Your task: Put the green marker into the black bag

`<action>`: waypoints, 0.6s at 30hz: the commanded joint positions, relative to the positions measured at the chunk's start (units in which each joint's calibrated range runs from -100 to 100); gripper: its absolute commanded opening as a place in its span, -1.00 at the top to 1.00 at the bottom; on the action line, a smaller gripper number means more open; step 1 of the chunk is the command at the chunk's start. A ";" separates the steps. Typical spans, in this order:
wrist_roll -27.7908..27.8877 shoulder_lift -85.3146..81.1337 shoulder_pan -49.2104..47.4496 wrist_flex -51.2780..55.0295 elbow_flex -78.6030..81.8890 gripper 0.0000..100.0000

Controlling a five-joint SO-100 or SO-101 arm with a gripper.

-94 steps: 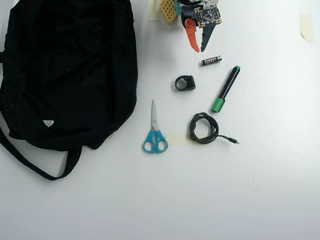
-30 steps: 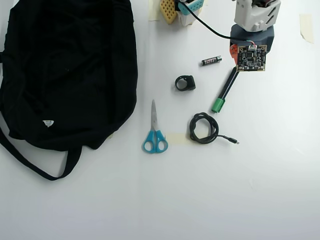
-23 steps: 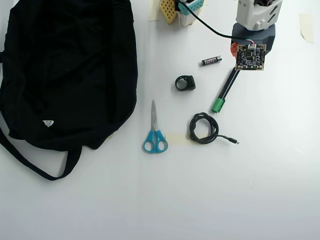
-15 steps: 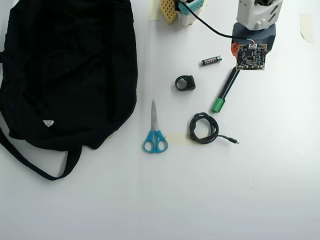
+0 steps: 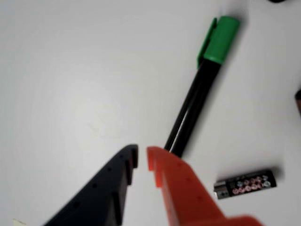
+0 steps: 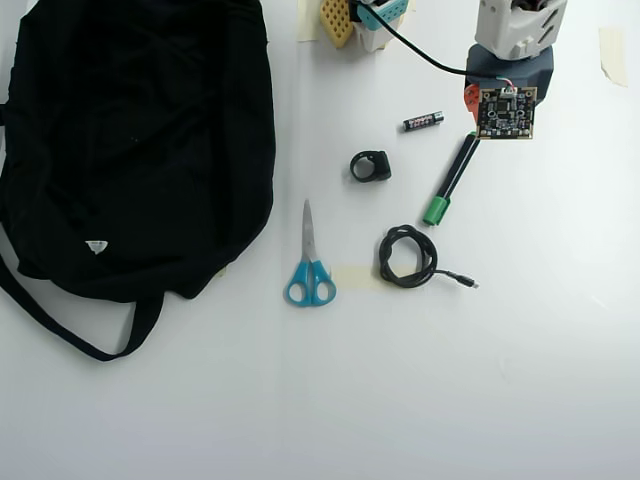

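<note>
Black bag (image 6: 140, 140) at far left of overhead view, slumped flat on white table (image 6: 520, 380), strap trailing toward lower left; interior and contents not discernible. Moving right: blue-handled scissors (image 6: 309, 262), blades pointing up-frame; small black ring-shaped item (image 6: 371, 166); coiled black cable (image 6: 409, 257); black battery (image 6: 423, 121). Green marker (image 6: 452, 180) lying flat on table, well apart from bag, long axis diagonal, green cap toward lower left in overhead view, plain end toward arm. End effector (image 5: 142, 157) just beside marker's uncapped end, jaws slightly apart, clamped on nothing; orange finger partly overlapping barrel tip in wrist view.
</note>
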 commanded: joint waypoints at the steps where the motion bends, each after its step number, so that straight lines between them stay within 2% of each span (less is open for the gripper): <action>1: -0.13 -0.12 0.30 0.34 -1.85 0.96; 15: -0.39 0.13 -0.30 1.20 -1.13 0.96; 18: -2.23 1.62 -0.15 1.89 0.39 0.96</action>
